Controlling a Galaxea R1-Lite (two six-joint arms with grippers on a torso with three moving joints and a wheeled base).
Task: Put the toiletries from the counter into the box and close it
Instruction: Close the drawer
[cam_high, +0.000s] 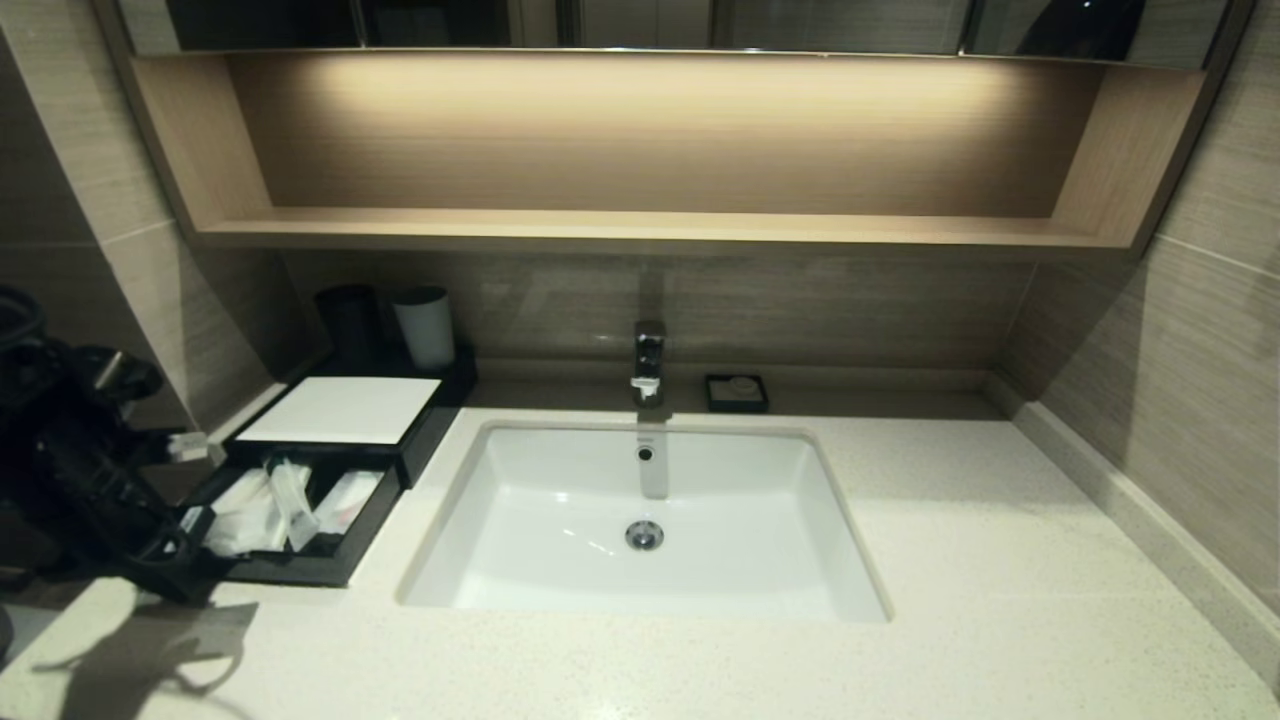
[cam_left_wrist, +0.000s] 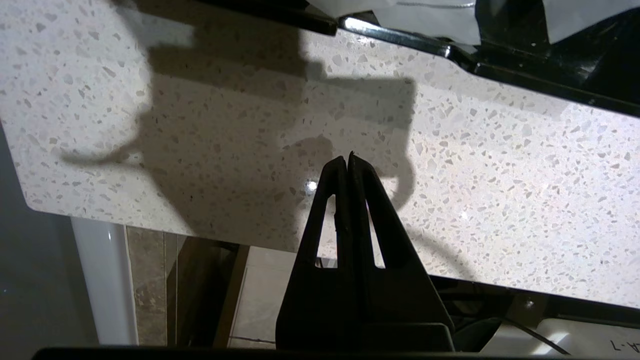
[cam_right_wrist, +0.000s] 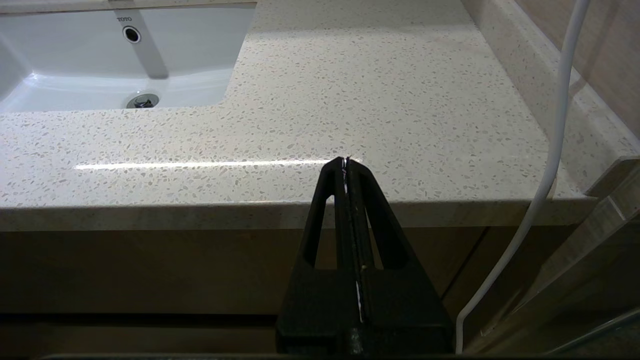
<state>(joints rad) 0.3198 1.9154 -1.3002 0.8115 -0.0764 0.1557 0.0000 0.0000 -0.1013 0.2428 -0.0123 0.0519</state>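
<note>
The black box (cam_high: 340, 410) with a white top panel stands at the counter's (cam_high: 950, 560) back left, its drawer (cam_high: 300, 572) pulled out. Clear-wrapped toiletry packets (cam_high: 265, 500) and a flat white sachet (cam_high: 345, 500) lie in the drawer's compartments. I see no packets on the bare counter. My left gripper (cam_high: 185, 580) is shut and empty, just at the drawer's front left corner; in the left wrist view it (cam_left_wrist: 347, 157) hangs over the counter (cam_left_wrist: 225, 150), with the drawer's edge (cam_left_wrist: 550, 85) beyond. My right gripper (cam_right_wrist: 346, 161) is shut and empty, low at the counter's front edge.
A white sink (cam_high: 640, 500) with a tap (cam_high: 649, 360) is set in the middle. A dark cup (cam_high: 350, 320) and a pale cup (cam_high: 425, 325) stand behind the box. A small black soap dish (cam_high: 736, 392) sits by the back wall. A white cable (cam_right_wrist: 550, 165) hangs beside the right gripper.
</note>
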